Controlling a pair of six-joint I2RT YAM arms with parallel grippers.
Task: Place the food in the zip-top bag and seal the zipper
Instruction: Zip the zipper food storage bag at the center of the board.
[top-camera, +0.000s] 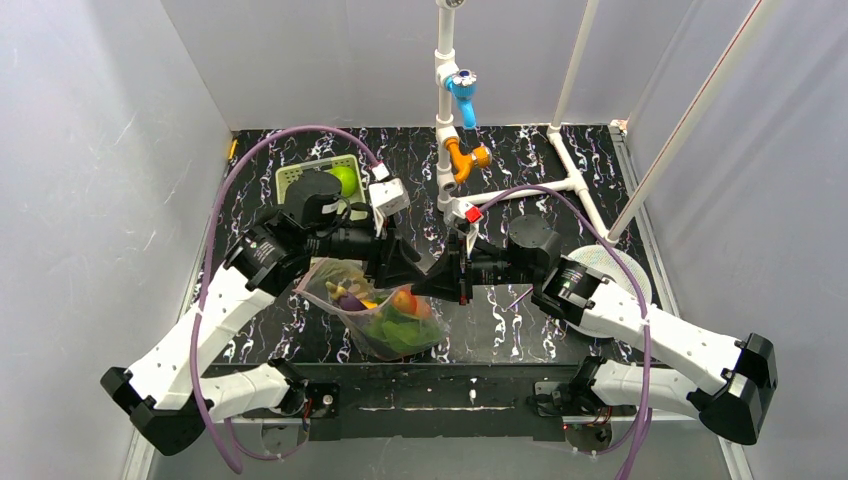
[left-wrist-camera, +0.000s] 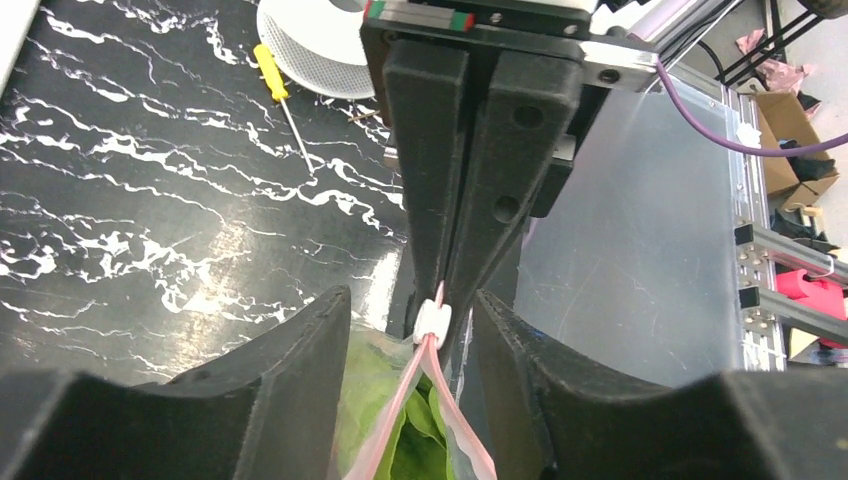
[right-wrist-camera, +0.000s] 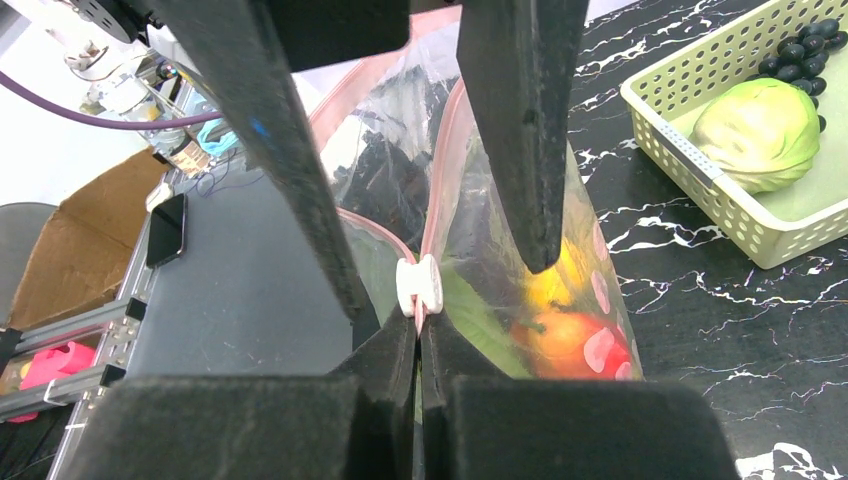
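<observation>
The clear zip-top bag hangs between my two grippers, above the table's front part. It holds food: leafy green, an orange-red piece and a yellow piece. My right gripper is shut on the pink zipper just below its white slider. My left gripper is open, one finger on each side of the slider, not touching it. On its side the two zipper strips spread apart. In the top view the left gripper and the right gripper meet tip to tip.
A light-green slotted basket at the back left holds a green cabbage and dark grapes. A white pipe frame stands at the back. A white perforated dish and a yellow screwdriver lie to the right.
</observation>
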